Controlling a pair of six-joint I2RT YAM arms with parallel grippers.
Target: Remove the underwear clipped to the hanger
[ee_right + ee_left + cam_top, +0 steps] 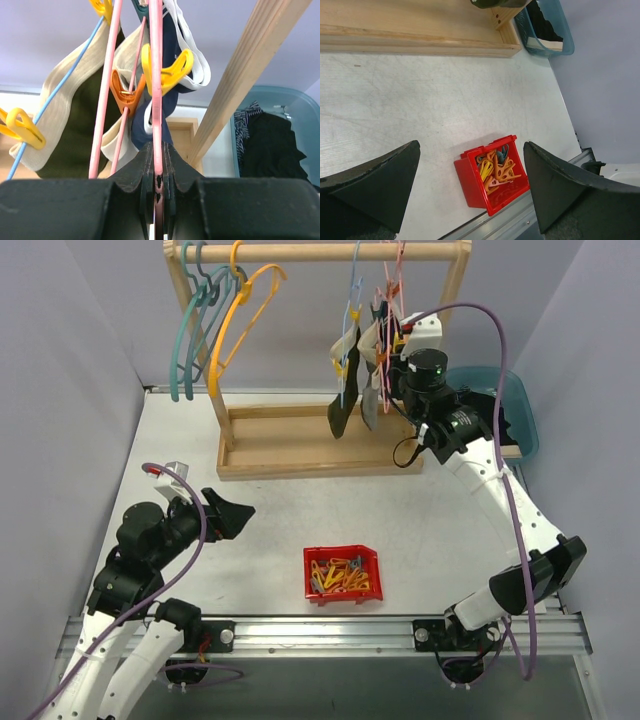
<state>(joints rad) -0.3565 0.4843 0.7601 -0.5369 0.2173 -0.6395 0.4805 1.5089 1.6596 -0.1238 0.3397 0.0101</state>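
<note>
The table (270,530) bears a wooden rack (300,445), red clip bin (345,599) and teal tub (528,425).

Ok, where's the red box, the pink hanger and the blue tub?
red box (470,182), left wrist view, its side wall.
pink hanger (157,125), right wrist view, its straight bar.
blue tub (522,410), top view, its right rim.

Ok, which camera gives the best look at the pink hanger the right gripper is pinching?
The right wrist view: the pink hanger runs straight up from the shut right gripper, close and sharp. The top external view shows it small, tangled among the underwear. The left wrist view misses it entirely.
</note>
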